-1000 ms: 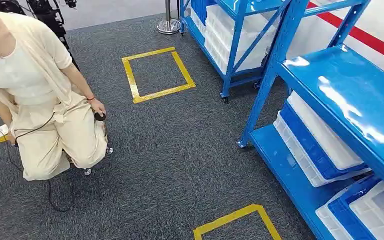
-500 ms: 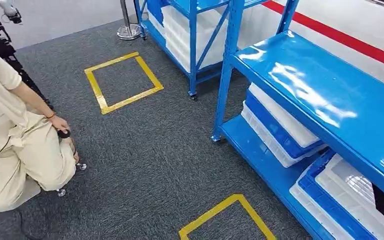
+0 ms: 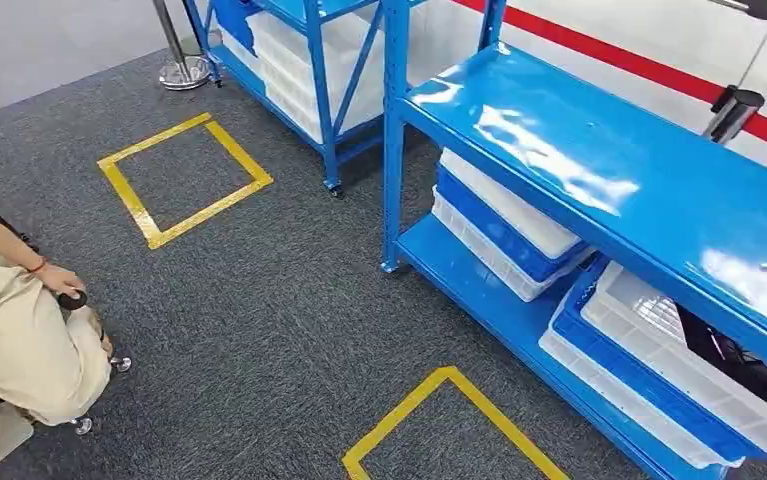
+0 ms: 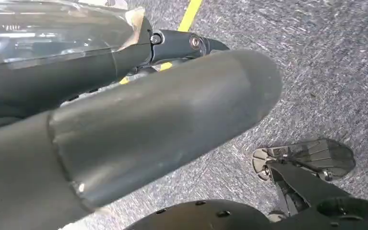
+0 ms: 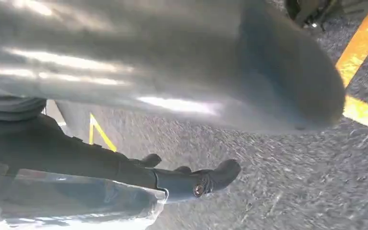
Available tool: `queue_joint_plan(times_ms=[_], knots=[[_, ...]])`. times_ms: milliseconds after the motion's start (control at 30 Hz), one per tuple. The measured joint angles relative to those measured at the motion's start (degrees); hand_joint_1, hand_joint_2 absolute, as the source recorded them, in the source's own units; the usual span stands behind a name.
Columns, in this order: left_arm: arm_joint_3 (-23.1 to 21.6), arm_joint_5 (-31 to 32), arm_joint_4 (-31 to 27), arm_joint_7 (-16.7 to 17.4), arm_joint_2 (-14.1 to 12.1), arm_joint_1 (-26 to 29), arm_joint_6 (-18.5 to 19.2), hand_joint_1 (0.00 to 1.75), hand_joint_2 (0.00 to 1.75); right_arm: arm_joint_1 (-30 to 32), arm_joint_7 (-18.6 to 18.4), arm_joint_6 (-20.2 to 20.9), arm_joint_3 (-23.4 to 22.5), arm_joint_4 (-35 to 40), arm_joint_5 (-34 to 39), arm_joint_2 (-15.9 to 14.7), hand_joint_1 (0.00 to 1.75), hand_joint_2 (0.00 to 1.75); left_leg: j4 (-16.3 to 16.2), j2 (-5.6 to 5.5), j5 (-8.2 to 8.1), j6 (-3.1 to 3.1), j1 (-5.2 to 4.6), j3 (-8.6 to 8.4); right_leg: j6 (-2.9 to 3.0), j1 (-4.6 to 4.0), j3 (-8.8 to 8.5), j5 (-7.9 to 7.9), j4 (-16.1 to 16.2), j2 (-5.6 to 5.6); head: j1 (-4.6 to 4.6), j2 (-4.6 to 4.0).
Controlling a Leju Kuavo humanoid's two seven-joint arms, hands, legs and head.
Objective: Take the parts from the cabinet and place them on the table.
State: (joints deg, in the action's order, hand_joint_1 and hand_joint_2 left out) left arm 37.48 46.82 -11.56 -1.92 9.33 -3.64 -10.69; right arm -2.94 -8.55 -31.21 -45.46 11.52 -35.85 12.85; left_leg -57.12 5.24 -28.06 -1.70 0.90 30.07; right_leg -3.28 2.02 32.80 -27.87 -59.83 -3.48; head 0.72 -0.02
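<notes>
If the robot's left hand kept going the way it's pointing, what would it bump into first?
Most likely the grey carpet. The left hand points at the floor near a yellow tape line, and nothing seems to lie between, though depth is hard to judge.

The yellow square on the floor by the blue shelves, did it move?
No. The yellow square keeps its place beside the wheeled blue rack; the whole head view has shifted, so the camera turned, not the tape.
</notes>
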Motion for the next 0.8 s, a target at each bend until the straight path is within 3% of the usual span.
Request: queue_joint_plan(times_ms=[33, 67, 133, 167, 200, 233, 267, 333, 367, 400, 467, 500, 533, 567, 600, 667, 700, 733, 767, 800], knots=[[0.00, -0.02, -0.02, 0.00, -0.09, 0.03, -0.02, 0.00, 0.00, -0.17, -0.02, 0.00, -0.02, -0.02, 0.00, 0.07, 0.00, 0.00, -0.48, 0.56, -0.62, 0.74, -0.51, 0.12, 0.44, -0.52, -0.88, -0.09, 1.23, -1.68, 0.24, 0.00], [0.00, -0.02, -0.02, 0.00, -0.09, 0.02, -0.02, 0.00, 0.00, -0.27, -0.02, -0.04, -0.02, -0.02, 0.00, 0.06, 0.00, 0.00, -0.48, 1.02, -0.74, 1.08, -0.39, -0.08, 1.24, -0.39, -0.68, 0.12, 1.28, -0.45, -0.41, 0.00], [0.00, 0.00, -0.02, 0.00, -0.04, -0.30, -0.02, 0.00, 0.00, -0.11, 0.00, -0.07, -0.04, -0.09, 0.00, 0.11, 0.00, 0.00, -0.10, 1.99, -0.63, 1.62, -0.08, -0.67, 2.01, -1.04, 0.14, 0.03, 1.23, 0.48, -0.50, 0.00], [0.00, 0.00, -0.02, 0.00, 0.04, -0.41, -0.02, 0.00, 0.00, -0.06, 0.04, -0.07, -0.04, -0.13, -0.09, 0.07, 0.00, 0.00, -0.12, 2.63, -0.91, 2.14, 0.24, -0.88, 2.52, -0.83, -0.45, 0.12, 1.35, 1.37, -0.50, 0.00], [0.00, 0.00, -0.02, 0.00, 0.11, -0.43, -0.02, 0.00, 0.00, -0.04, 0.09, -0.07, -0.04, -0.13, -0.22, 0.07, 0.00, 0.00, -0.94, 0.87, -1.73, 2.63, 0.72, -0.80, 2.89, -0.33, -0.76, 0.28, 1.56, 2.07, -0.61, 0.00], [0.00, 0.00, -0.02, -0.09, 0.11, -0.41, -0.04, 0.00, 0.00, -0.05, 0.09, -0.07, -0.04, -0.13, -0.26, 0.00, 0.00, 0.00, -3.56, -2.31, -3.91, 2.66, 0.78, 0.26, 3.24, -0.38, -0.74, 0.48, 1.54, 2.55, -0.87, 0.00], [0.00, 0.00, -0.02, -0.11, 0.13, -0.32, -0.09, 0.00, 0.00, -0.13, 0.09, -0.07, -0.04, -0.13, -0.26, 0.00, 0.00, 0.00, -7.63, -3.84, -6.28, 2.57, 0.74, 2.09, 3.44, -0.56, -0.68, 0.49, 1.53, 3.17, -0.92, 0.00], [0.00, 0.07, 0.00, -0.11, 0.15, -0.08, -0.13, 0.00, 0.00, -0.14, 0.26, -0.07, -0.04, -0.18, -0.20, 0.02, 0.00, 0.00, -16.54, -4.92, -10.03, 2.46, 0.72, 6.37, 3.74, -1.09, -0.62, 0.55, 1.48, 4.58, -0.98, 0.00], [0.00, 0.07, 0.00, -0.11, 0.15, 0.03, -0.15, 0.00, 0.00, -0.03, 0.26, -0.07, -0.04, -0.20, -0.20, 0.02, 0.00, 0.00, -18.78, -5.08, -10.03, 2.24, 0.67, 7.76, 3.74, -1.36, -0.67, 0.55, 1.46, 5.49, -0.96, 0.00], [0.00, 0.07, 0.00, -0.11, 0.15, 0.05, -0.17, 0.00, 0.00, -0.01, 0.26, -0.07, -0.04, -0.20, -0.20, 0.00, 0.00, 0.00, -17.84, -5.20, -8.57, 1.88, 0.60, 7.66, 3.74, -1.53, -0.80, 0.55, 1.46, 6.29, -0.96, 0.00], [0.00, 0.07, 0.00, -0.11, 0.15, 0.00, -0.17, 0.00, 0.00, 0.00, 0.28, -0.07, -0.07, -0.20, -0.17, -0.02, 0.00, 0.00, -9.88, -5.94, -3.20, 0.95, 0.31, 4.40, 3.73, -1.70, -1.09, 0.56, 1.46, 7.91, -0.94, 0.00], [0.00, 0.07, 0.00, -0.13, 0.13, -0.02, -0.20, 0.00, 0.00, -0.02, 0.37, -0.07, -0.04, -0.20, -0.20, 0.04, 0.00, 0.00, -4.98, -7.68, -0.68, 0.42, 0.16, 2.26, 3.73, -1.69, -1.19, 0.57, 1.46, 8.64, -0.98, 0.00], [0.00, 0.07, 0.00, -0.15, 0.00, 0.01, -0.24, 0.00, 0.00, -0.07, 0.39, -0.07, -0.04, -0.22, -0.24, 0.22, 0.00, 0.00, -2.10, -10.81, -0.52, -0.12, -0.06, 1.04, 3.65, -1.76, -1.10, 0.57, 1.42, 9.13, -0.88, 0.00], [0.00, 0.09, 0.00, -0.22, -0.07, 0.00, -0.26, 0.00, 0.00, -0.19, 0.42, -0.07, -0.04, -0.22, -0.24, 0.22, 0.00, 0.00, -1.52, -10.04, -0.51, -0.04, -0.16, 0.97, 3.54, -1.96, -0.90, 0.65, 1.33, 9.73, -0.92, 0.00], [0.00, 0.09, 0.00, -0.33, -0.09, -0.07, -0.28, 0.00, 0.00, -0.17, 0.42, -0.07, -0.04, -0.24, -0.22, 0.37, 0.00, 0.00, -1.55, -9.40, -0.50, -0.07, -0.47, 0.90, 3.32, -1.64, -0.63, 0.77, 1.33, 10.08, -0.96, 0.00], [0.00, 0.09, 0.00, -0.35, -0.07, -0.21, -0.31, 0.00, 0.00, 0.06, 0.46, -0.07, -0.07, -0.26, -0.17, 0.42, 0.00, 0.00, -1.02, -8.31, -0.21, -0.59, -0.78, 0.64, 2.61, -1.47, 0.33, 1.16, 1.81, 11.23, -1.03, 0.00], [0.00, 0.15, 0.00, -0.44, 0.00, -0.25, -0.33, 0.00, 0.00, 0.04, 0.57, -0.09, -0.11, -0.26, -0.04, 0.35, 0.00, 0.00, 0.27, -7.38, 0.66, -0.92, -0.06, 0.25, 2.69, -1.98, 0.16, 0.92, 1.00, 10.13, -0.87, 0.00], [0.00, 0.13, 0.00, -0.52, -0.02, -0.19, -0.37, 0.00, 0.00, -0.02, 0.70, -0.09, -0.13, -0.26, 0.07, 0.33, 0.00, 0.00, 0.81, -6.78, 0.81, -0.97, -0.36, 0.05, 2.79, -1.97, 1.26, -0.06, -0.59, 6.85, -0.92, 0.00], [0.02, 0.13, 0.00, -0.55, -0.02, -0.12, -0.39, 0.00, 0.00, -0.11, 0.96, -0.07, -0.22, -0.26, 0.31, 0.33, 0.00, 0.00, 0.82, -5.88, 0.87, -1.27, -0.34, 0.11, 3.14, -1.99, 2.97, -1.95, -3.85, 5.30, -0.55, 0.00], [0.02, 0.13, 0.00, -0.55, -0.07, -0.04, -0.44, 0.00, 0.00, -0.18, 1.12, -0.07, -0.39, -0.26, 0.55, 0.33, 0.00, 0.00, 0.81, -4.96, 0.87, -1.25, -0.43, 0.20, 3.36, -1.92, 5.11, -3.96, -8.30, 4.71, -0.46, 0.00]])
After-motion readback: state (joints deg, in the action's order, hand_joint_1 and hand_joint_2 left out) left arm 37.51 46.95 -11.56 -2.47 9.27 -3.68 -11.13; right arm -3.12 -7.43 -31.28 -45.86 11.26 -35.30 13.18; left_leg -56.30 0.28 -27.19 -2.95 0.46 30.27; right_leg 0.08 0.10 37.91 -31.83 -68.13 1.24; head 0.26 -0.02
